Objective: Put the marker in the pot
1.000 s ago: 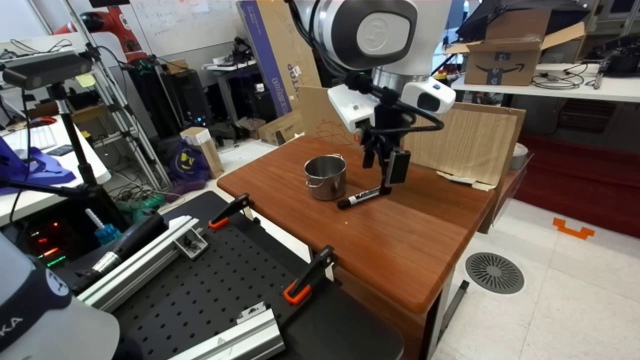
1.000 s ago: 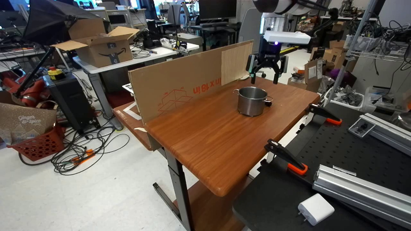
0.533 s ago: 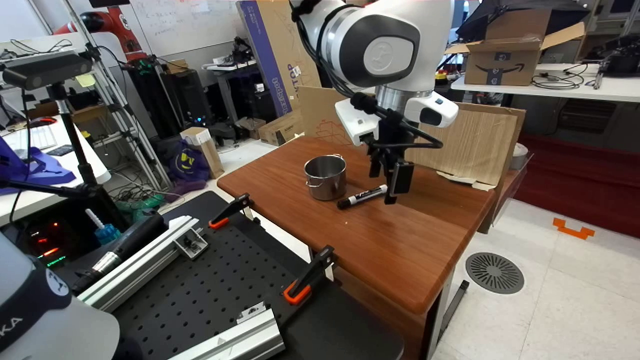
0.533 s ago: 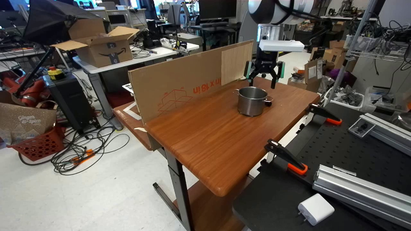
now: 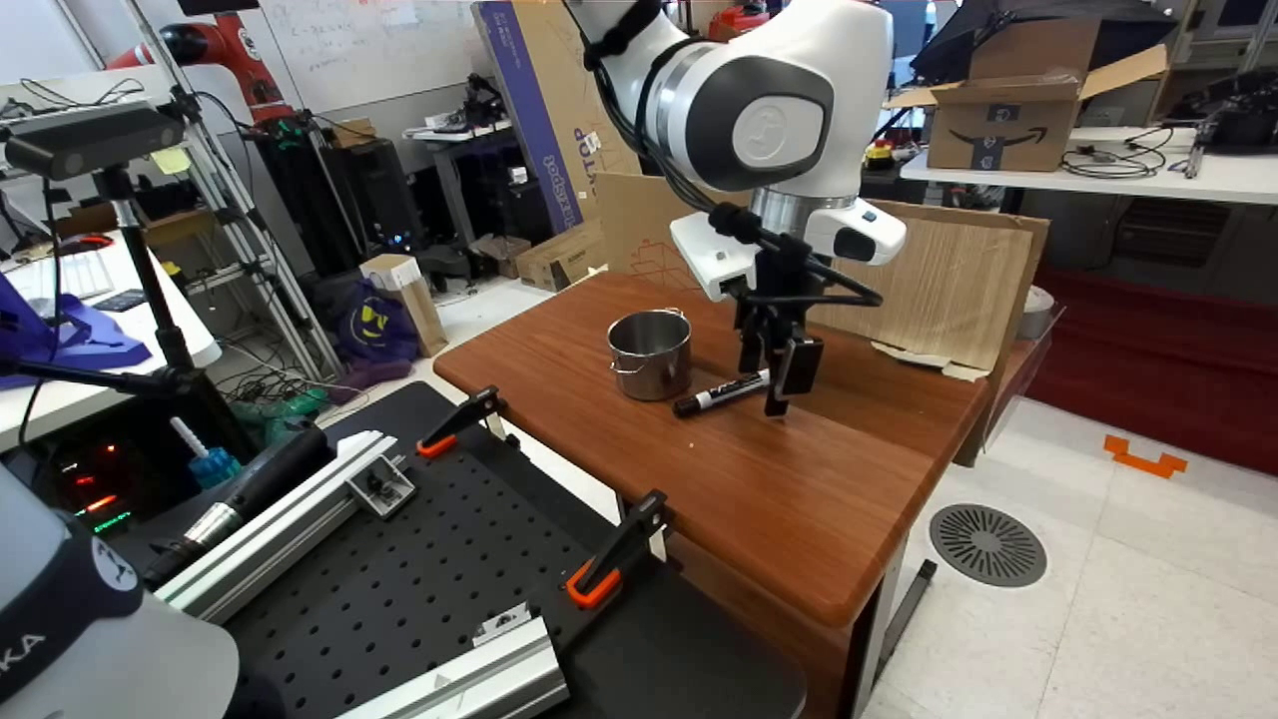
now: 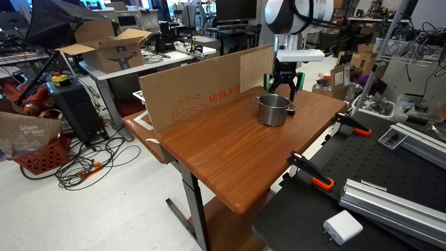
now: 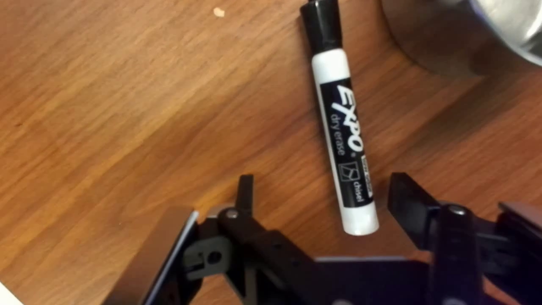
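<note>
Well, the slim white marker with a black cap and black label point(image 7: 345, 131) lies flat on the brown wooden table point(image 5: 739, 489). Its capped end is just beside the small, round, shiny grey metal pot point(image 5: 654, 364), with a bit of wood showing between them. At the marker's plain white end is the black two-fingered gripper point(image 7: 321, 190). Its fingers point(image 7: 244, 195) are spread wide, and in the wrist view the white end shows in the gap, closer to one side. I can't tell if they touch the table.

A wide stretch of wood runs from the marker to the table's rounded corner. The pot stands upright close by, so that side is tight. Along one long edge, a brown cardboard wall with red print point(image 6: 195, 94) stands up like a fence. By the opposite edge, two black clamps with orange ends point(image 5: 621, 544) sit beside the black board full of holes point(image 5: 469, 539).
</note>
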Robot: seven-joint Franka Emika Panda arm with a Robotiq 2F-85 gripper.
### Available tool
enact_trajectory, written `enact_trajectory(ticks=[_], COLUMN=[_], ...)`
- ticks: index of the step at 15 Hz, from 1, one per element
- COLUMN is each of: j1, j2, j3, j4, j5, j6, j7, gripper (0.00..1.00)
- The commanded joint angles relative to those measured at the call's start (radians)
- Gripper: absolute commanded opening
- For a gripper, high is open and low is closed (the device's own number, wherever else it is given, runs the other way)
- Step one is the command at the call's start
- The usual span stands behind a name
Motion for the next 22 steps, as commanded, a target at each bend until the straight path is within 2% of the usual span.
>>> enact_trajectory(ticks=[1,8,9,14,22], j1=[0.012,0.01,0.01,-0.001,0.016], j2=[0.023,-0.002,-0.018,-0.117,-0.338], j3=[-0.01,-0.012,-0.013,-0.012,-0.009], j4=[0.026,0.011,-0.006,-0.098,-0.347], j5=[-0.047,-0.081,-0.082,-0.071,-0.073], j6=[0.012,0.033,0.047,0.147,0.423], j7=[0.036,0.049,0.047,0.029,0.038], gripper=[0.49,0.0,0.05,0.05,0.05])
